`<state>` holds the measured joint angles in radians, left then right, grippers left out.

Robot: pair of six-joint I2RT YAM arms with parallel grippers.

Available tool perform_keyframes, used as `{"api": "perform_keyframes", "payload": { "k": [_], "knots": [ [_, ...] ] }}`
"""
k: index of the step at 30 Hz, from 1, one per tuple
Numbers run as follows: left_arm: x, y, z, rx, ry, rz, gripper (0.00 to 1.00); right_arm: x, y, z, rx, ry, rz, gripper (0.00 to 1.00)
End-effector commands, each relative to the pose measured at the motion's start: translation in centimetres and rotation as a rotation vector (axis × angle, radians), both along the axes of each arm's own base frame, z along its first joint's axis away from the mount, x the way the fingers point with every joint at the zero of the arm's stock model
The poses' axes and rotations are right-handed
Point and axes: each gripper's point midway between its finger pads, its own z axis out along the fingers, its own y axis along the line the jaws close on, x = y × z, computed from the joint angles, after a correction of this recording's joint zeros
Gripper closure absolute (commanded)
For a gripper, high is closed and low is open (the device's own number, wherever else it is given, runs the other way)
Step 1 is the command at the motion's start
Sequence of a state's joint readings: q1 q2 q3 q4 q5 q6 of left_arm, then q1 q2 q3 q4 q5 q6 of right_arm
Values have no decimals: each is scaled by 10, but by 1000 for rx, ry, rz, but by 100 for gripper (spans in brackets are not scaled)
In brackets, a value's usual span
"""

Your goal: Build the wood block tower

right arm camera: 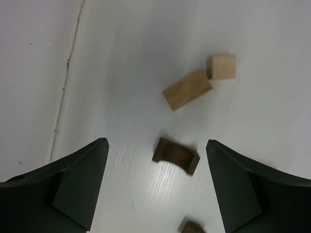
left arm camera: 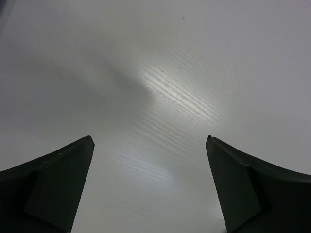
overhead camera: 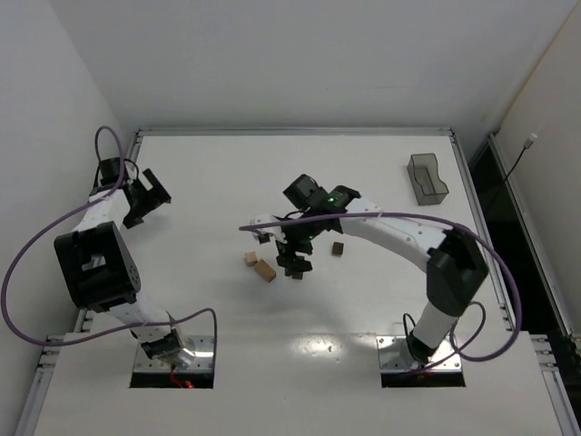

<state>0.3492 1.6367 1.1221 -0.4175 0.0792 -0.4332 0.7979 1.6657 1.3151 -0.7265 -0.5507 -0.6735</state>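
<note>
No tower yet: the wood blocks (overhead camera: 265, 270) all lay loose mid-table. The right gripper (right arm camera: 155, 143) was spread wide and empty, hovering over a dark curved block (right arm camera: 176, 155). The left gripper (left arm camera: 148, 138) was wide open too, over bare table (left arm camera: 194, 58), well apart from everything. My worry: that dark piece sat skewed to the jaws, so closing could pinch a corner and twist it, or shove it toward the tan oblong (right arm camera: 187, 90) and tan cube (right arm camera: 222, 66). The wrist cam showed the skew plainly, while overhead that block got lost among the dark fingers. Only overhead showed all of another dark block (overhead camera: 337, 248) and the grey bin (overhead camera: 427, 179).
</note>
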Motion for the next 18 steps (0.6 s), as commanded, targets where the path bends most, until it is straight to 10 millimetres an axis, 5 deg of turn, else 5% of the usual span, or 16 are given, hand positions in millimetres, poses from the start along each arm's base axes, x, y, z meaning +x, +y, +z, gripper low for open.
{"api": "perform_keyframes", "payload": {
  "k": [1, 9, 18],
  "knots": [
    [-5, -7, 18, -33, -63, -54, 0, -2, 48, 17, 175, -50, 250, 22],
    [-2, -7, 11, -85, -56, -46, 0, 12, 113, -14, 138, 3, 250, 32],
    [4, 2, 5, -149, -51, -20, 0, 33, 124, -53, 75, -28, 90, 42]
  ]
}}
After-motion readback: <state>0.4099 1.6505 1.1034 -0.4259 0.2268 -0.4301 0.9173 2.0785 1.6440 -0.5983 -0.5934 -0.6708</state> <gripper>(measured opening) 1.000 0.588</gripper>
